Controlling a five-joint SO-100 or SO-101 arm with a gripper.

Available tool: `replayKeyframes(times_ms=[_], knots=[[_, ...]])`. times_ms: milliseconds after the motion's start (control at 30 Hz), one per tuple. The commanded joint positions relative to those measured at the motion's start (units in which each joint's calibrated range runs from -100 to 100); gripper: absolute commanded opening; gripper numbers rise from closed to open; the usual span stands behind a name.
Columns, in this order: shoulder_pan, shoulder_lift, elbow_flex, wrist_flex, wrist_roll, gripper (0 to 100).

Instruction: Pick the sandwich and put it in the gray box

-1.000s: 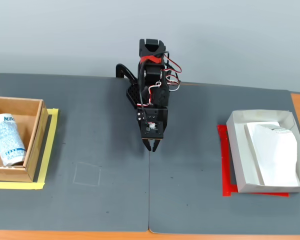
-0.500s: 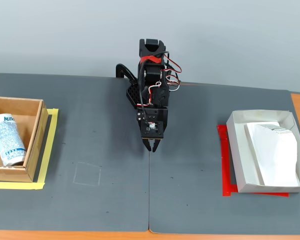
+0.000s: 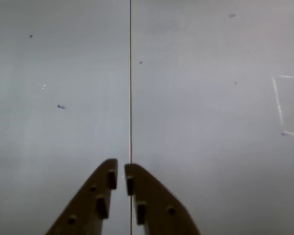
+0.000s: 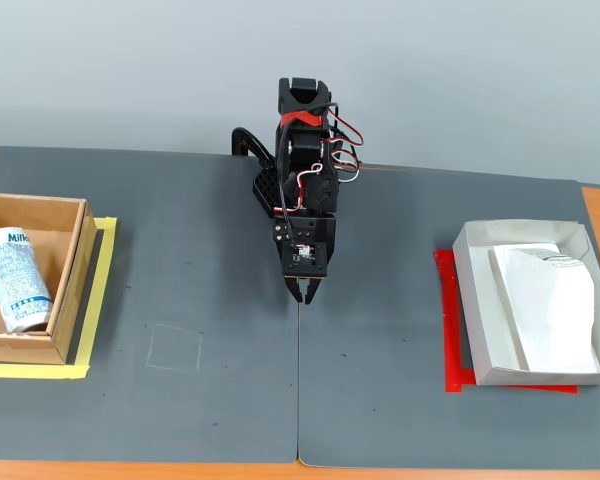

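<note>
In the fixed view the sandwich (image 4: 548, 305), a long flat white wedge package with a small gray label at its far end, lies inside the gray box (image 4: 472, 320), a shallow light tray at the right of the mat. My gripper (image 4: 308, 293) hangs over the middle of the mat, well left of the box, fingers together and empty. In the wrist view the gripper (image 3: 120, 171) shows its two dark fingers nearly touching above the bare gray mat, right over the seam line. The sandwich and box are out of the wrist view.
A brown cardboard box (image 4: 68, 270) at the left holds a white-blue drink can (image 4: 15, 280) and sits on yellow tape (image 4: 95, 310). Red tape (image 4: 450, 340) marks the gray box's spot. A faint chalk square (image 4: 175, 348) lies on the mat (image 4: 210, 250); it also shows in the wrist view (image 3: 286, 107).
</note>
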Motion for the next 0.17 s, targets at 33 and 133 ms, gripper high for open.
replayKeyframes(times_ms=[33, 133], knots=[[0.6, -0.3, 0.4, -1.0, 0.0, 2], [0.6, -0.3, 0.4, -1.0, 0.0, 2]])
